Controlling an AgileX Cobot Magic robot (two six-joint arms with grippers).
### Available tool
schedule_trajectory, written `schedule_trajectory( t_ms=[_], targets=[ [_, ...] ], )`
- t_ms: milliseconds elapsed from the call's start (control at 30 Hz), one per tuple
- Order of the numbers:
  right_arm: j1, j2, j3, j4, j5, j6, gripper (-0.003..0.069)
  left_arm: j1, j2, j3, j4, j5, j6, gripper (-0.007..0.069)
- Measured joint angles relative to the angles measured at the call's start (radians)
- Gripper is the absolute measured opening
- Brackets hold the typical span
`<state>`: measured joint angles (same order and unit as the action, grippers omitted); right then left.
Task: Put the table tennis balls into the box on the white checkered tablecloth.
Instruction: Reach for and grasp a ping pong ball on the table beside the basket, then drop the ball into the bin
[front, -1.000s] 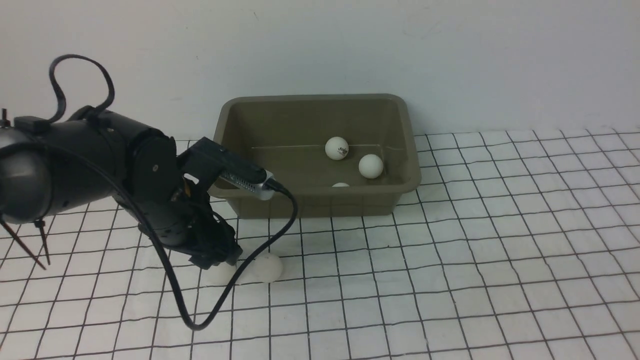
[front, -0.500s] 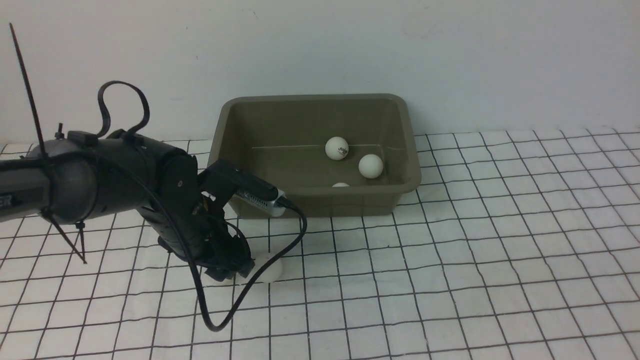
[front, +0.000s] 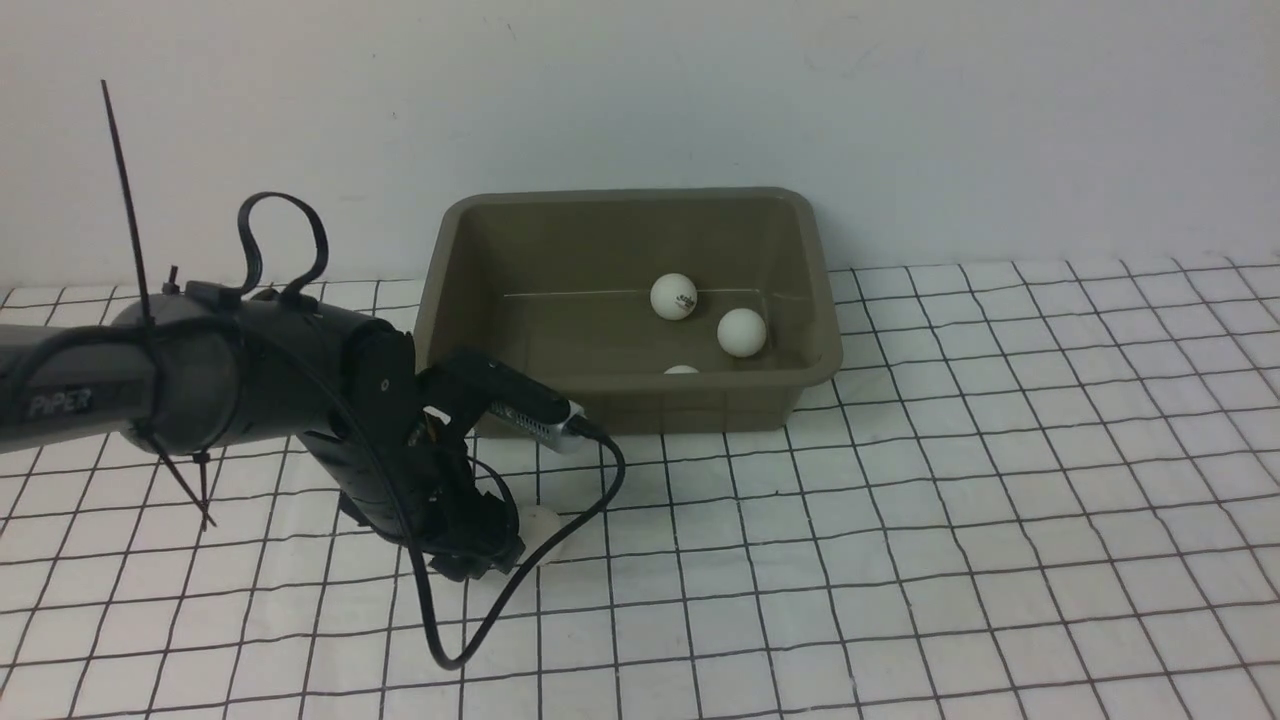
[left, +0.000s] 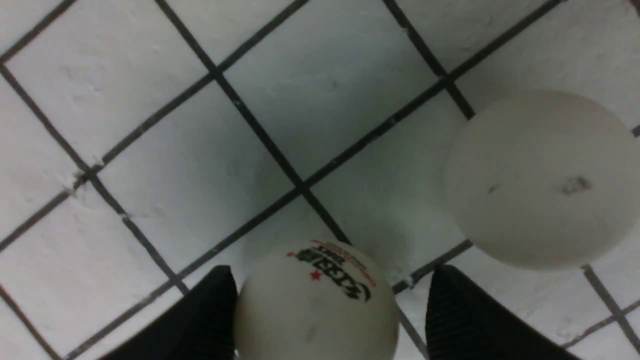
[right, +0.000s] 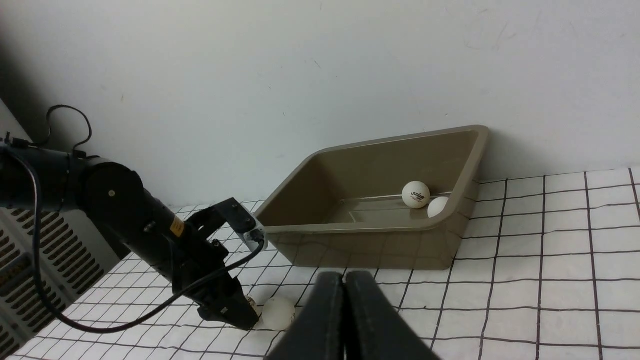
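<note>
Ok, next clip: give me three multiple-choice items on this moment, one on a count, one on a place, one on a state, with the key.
1. How many table tennis balls show inside the box in the front view?
A. one
B. five
C. three

2. Where is the ball with the red star print?
A. in the box
B. on the white checkered tablecloth, between the left jaws
C. held by the right jaws

3. How do the right jaws stand?
A. shut, empty
B. wide open
C. clamped on a ball

Key:
1 C: two lie in full sight and a third peeks over the near wall.
2 B: the left wrist view shows it on the cloth, with one finger at its side and the other apart.
3 A: the right wrist view shows the fingers pressed together with nothing between them.
</note>
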<state>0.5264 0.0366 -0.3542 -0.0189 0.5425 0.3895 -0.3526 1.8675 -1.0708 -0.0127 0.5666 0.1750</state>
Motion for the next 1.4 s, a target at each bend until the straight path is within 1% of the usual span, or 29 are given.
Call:
schedule_trajectory(
  t_ms=[33, 100, 133, 167, 200, 367, 500, 633, 833, 1033, 1167, 1233, 1400],
  targets=[
    [0.000, 0.000, 0.000, -0.001, 0.000, 0.000, -0.0018, 0.000, 0.002, 0.000, 0.002, 0.000, 0.000, 0.0449],
    [0.000, 0.000, 0.000, -0.001, -0.002, 0.000, -0.0018, 0.000, 0.009, 0.000, 0.013, 0.000, 0.000, 0.0426],
    [0.000, 0.000, 0.000, -0.001, -0.002, 0.000, -0.0018, 0.000, 0.009, 0.000, 0.020, 0.000, -0.003, 0.0404],
    [0.000, 0.000, 0.000, -0.001, -0.002, 0.000, -0.0018, 0.000, 0.009, 0.000, 0.033, 0.001, -0.010, 0.0365],
    [0.000, 0.000, 0.000, -0.003, -0.002, 0.000, -0.0018, 0.000, 0.009, 0.000, 0.042, 0.001, -0.016, 0.0355],
    [0.000, 0.000, 0.000, -0.003, -0.004, 0.000, -0.0018, 0.000, -0.003, -0.001, 0.127, 0.040, -0.064, 0.0355],
    [0.000, 0.000, 0.000, -0.003, -0.005, 0.000, -0.0018, 0.000, -0.044, -0.001, 0.172, 0.131, -0.093, 0.0355],
    [0.000, 0.000, 0.000, -0.003, -0.005, 0.000, -0.0018, 0.000, -0.130, -0.001, 0.184, 0.186, -0.098, 0.0355],
    [0.000, 0.000, 0.000, -0.003, -0.005, 0.000, -0.0018, 0.000, -0.250, -0.042, 0.181, 0.223, -0.098, 0.0355],
    [0.000, 0.000, 0.000, -0.004, -0.005, 0.000, -0.0018, 0.000, -0.236, -0.219, 0.164, 0.218, -0.098, 0.0355],
    [0.000, 0.000, 0.000, -0.004, -0.005, 0.000, -0.0018, 0.000, -0.129, -0.349, 0.159, 0.213, -0.090, 0.0355],
    [0.000, 0.000, 0.000, -0.004, -0.005, 0.000, -0.0018, 0.000, -0.030, -0.430, 0.159, 0.216, -0.071, 0.0355],
    [0.000, 0.000, 0.000, -0.004, -0.005, 0.000, -0.0018, 0.000, 0.128, -0.577, 0.159, 0.225, -0.045, 0.0355]
  ],
)
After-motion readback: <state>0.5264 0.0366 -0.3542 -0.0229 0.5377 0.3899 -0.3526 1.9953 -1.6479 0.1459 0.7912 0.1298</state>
